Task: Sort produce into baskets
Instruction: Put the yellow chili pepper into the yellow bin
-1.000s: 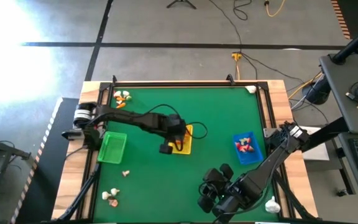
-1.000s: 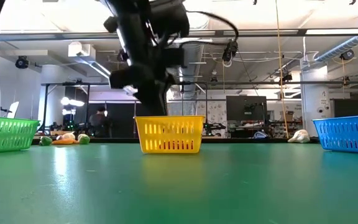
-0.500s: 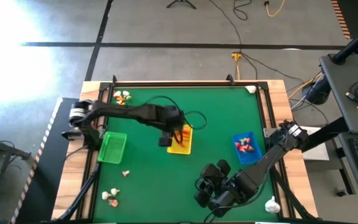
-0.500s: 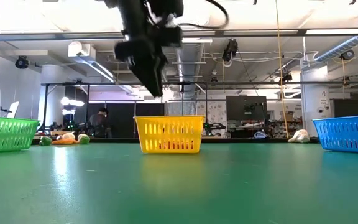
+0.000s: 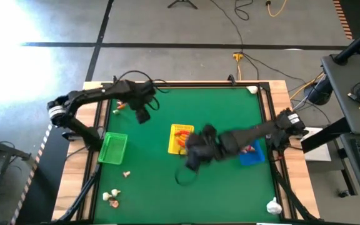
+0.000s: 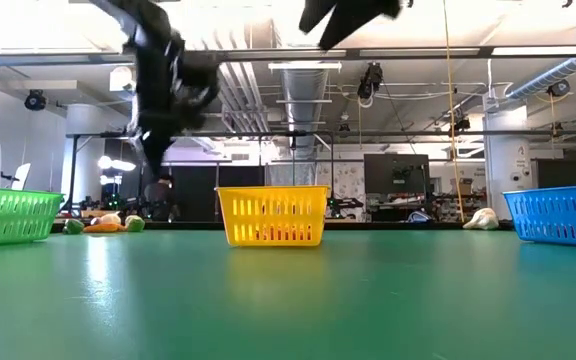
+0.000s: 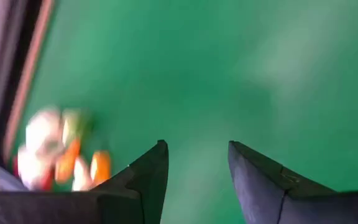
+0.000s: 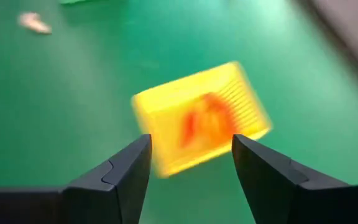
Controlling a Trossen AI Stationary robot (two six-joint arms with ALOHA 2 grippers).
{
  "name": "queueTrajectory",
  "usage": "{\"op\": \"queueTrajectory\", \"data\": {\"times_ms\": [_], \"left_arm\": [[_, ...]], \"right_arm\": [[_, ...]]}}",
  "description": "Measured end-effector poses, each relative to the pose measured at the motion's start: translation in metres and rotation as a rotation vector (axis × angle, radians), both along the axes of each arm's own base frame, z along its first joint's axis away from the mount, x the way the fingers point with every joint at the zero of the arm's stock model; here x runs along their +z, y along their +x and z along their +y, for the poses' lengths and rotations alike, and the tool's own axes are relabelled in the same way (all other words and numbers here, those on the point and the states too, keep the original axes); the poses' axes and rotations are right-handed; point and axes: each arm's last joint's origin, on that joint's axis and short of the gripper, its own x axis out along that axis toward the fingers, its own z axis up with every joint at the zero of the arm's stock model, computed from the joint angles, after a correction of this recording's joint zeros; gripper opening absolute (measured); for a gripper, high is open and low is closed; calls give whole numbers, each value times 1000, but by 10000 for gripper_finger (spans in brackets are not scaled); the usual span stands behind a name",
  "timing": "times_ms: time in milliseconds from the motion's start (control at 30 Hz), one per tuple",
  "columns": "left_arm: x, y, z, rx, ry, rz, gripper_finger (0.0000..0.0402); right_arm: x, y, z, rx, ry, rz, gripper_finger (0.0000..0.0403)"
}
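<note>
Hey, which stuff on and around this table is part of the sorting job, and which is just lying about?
Job:
green basket
yellow basket
blue basket
loose produce by the far left corner
produce near the front left

Lying about:
cables on the floor
side desk

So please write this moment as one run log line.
left hand: open, empty, near far-left produce pile | right hand: open, empty, above yellow basket | yellow basket: holds orange pieces

open green mat [image 5: 217,112] lies between the 3 baskets; the right arm [image 5: 242,134] spans the gap between yellow basket [image 5: 179,139] and blue basket [image 5: 253,156], the near middle is bare felt
</note>
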Motion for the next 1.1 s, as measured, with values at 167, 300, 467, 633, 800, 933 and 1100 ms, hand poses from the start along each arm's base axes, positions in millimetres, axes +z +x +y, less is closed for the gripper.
{"op": "queueTrajectory", "data": {"times_ms": [167,300,467,633,800,933,1100], "left_arm": [[-33,-38,37,188,-95,177,151],[-49,-55,58,274,-154,247,151],[-61,-56,77,294,-165,246,151],[-64,-48,91,254,-138,242,151],[-64,-44,102,196,-133,292,151],[-70,-45,104,178,-171,324,151],[-85,-48,103,183,-226,333,150]], "right_arm": [[8,21,-74,152,-184,41,228],[14,29,-135,242,-258,24,231],[16,21,-193,264,-192,3,231],[15,11,-225,226,-84,-36,231],[15,9,-229,174,-36,-53,228],[14,10,-221,141,10,-59,226],[13,12,-212,116,49,-66,226]]}}
